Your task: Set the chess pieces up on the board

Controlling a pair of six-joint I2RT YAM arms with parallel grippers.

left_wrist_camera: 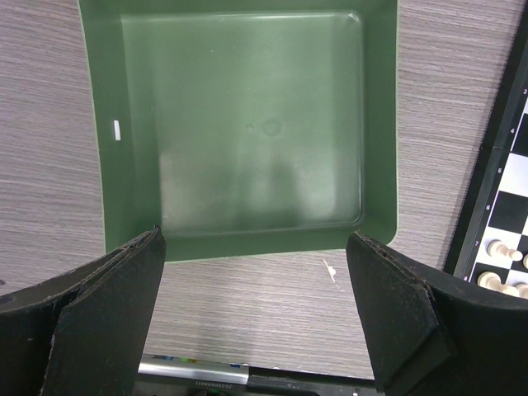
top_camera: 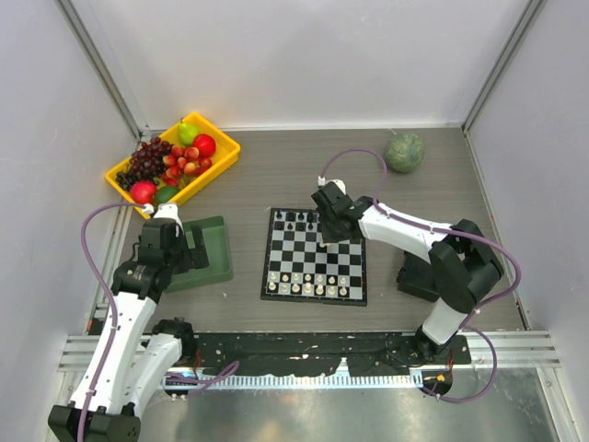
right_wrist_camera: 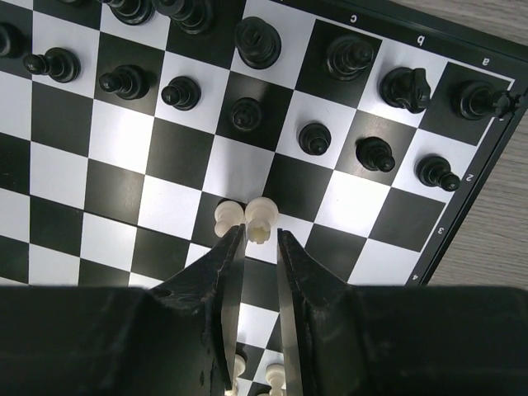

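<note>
Overhead looks down; close wrist cameras apparently share the board [top_camera: 316, 256].

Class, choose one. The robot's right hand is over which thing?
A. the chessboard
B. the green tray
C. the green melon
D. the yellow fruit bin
A: the right hand hangs over the chessboard, with a white piece between its fingertips.

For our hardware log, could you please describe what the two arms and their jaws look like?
Both the left arm and right arm have white link shells with black joints and bases. A purple cable loops along each. The jaws are matte black wedges.
</note>
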